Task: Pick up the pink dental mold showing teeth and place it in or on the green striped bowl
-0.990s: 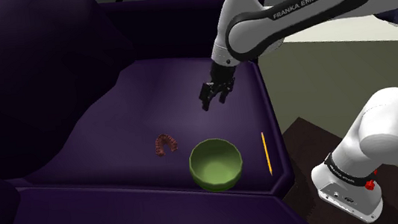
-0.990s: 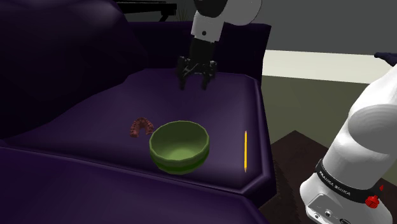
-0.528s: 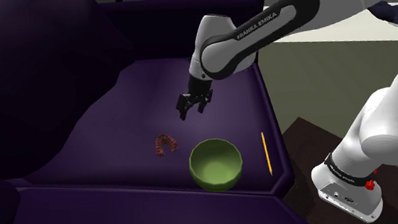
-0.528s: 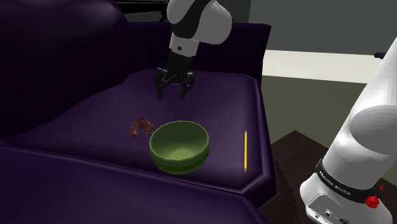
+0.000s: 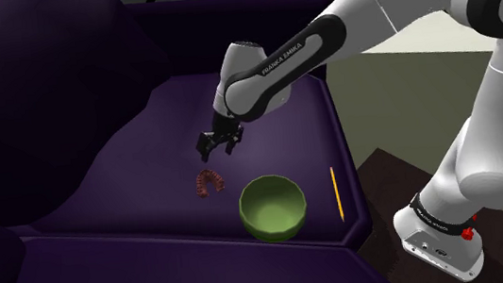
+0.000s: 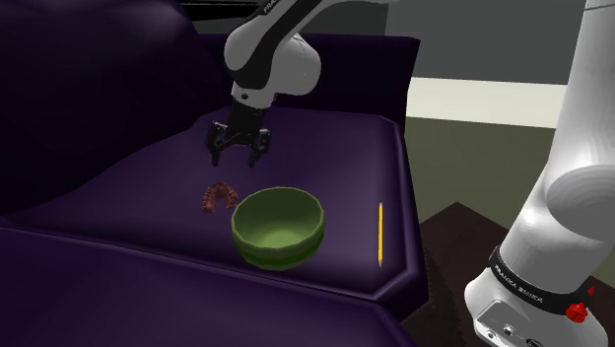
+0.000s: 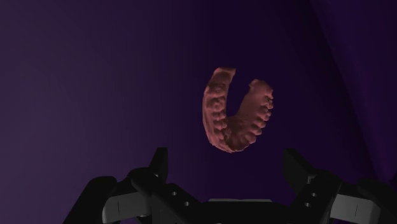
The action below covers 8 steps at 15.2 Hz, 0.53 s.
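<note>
A small pink dental mold (image 5: 209, 182) (image 6: 219, 195) lies on the dark purple sofa seat (image 5: 236, 99), just left of the green bowl (image 5: 272, 207) (image 6: 278, 227) in both exterior views. My black gripper (image 5: 217, 147) (image 6: 235, 150) hangs open above the seat, a little above and behind the mold, with nothing between its fingers. In the wrist view the horseshoe of teeth (image 7: 236, 117) lies ahead of the open gripper (image 7: 226, 167), apart from both fingers.
A yellow pencil (image 5: 336, 192) (image 6: 380, 233) lies on the seat near its right edge, beside the bowl. The sofa's backrest (image 5: 56, 98) rises on the shoulder view's left. The robot's stand (image 5: 439, 236) is beyond the seat's right edge.
The arm has swung the open gripper leftward and down across the seat, from behind the bowl to just above the mold. Mold, bowl and pencil have not moved.
</note>
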Tool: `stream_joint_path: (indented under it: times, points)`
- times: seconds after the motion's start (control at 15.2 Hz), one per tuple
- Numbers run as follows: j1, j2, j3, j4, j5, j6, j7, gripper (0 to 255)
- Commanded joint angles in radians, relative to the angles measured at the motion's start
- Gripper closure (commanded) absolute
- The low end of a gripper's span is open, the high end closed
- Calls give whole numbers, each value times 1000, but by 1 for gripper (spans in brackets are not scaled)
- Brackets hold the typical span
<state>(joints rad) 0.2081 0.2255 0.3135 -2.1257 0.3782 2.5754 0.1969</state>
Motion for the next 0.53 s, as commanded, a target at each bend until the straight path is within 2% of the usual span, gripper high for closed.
stream_joint_path:
  times: [0.0, 0.46]
  points:
    - [7, 29, 1, 11, -4, 22, 4, 0]
    - [22, 86, 0, 24, -13, 69, 9, 0]
